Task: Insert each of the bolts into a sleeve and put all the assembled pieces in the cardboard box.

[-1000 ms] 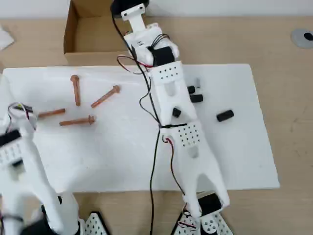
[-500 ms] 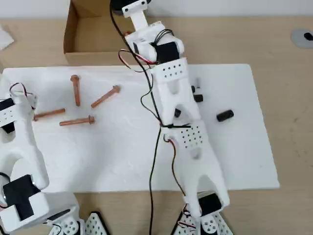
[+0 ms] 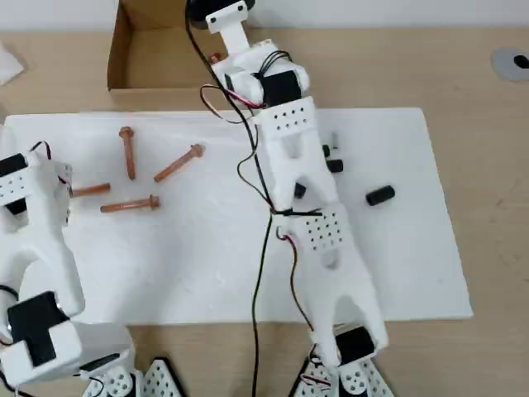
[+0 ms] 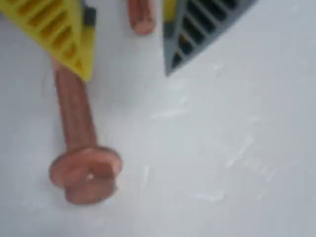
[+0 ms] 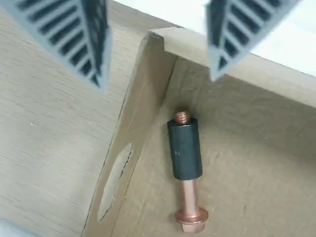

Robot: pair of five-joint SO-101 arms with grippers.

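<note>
Status at right jaws: spread wide, holding nothing, hanging above a corner of the box (image 5: 145, 118). Straight below the gap, on the box floor: one assembled piece (image 5: 186, 170), bolt through black sleeve, lying flat, apart from both jaws. Judged: one piece delivered, no load left on this side.

Status at left jaws: parted, gripping nothing, low over the white sheet (image 4: 237, 148). Between the jaws: shank end of the near bolt (image 4: 140, 17); contact with either jaw cannot be told. Just beside the yellow jaw and partly under it: second bolt (image 4: 74, 118), head pointing away from the jaws. Farther out from the left jaws, on the same sheet: two more bolts (image 3: 126, 151). Well apart from both sets of jaws, alongside the right arm (image 3: 289, 165): loose sleeves (image 3: 380, 195).

Step in hand, as judged: pick-up of the next bolt on the left side.

Next move, as judged:
- Centre the gap on the near bolt's shank.
- Keep the yellow jaw off the second bolt to avoid rolling it.
- Close, then lift clear of the sheet.
- Move the right jaws from the box to a sleeve for mating.

Pose, right arm: stretched long across the sheet from its base at the tabletop (image 3: 479, 124) edge, wrist over the box.

Pose, left arm (image 3: 37, 240): folded short, wrist pitched down at the sheet's edge.
</note>
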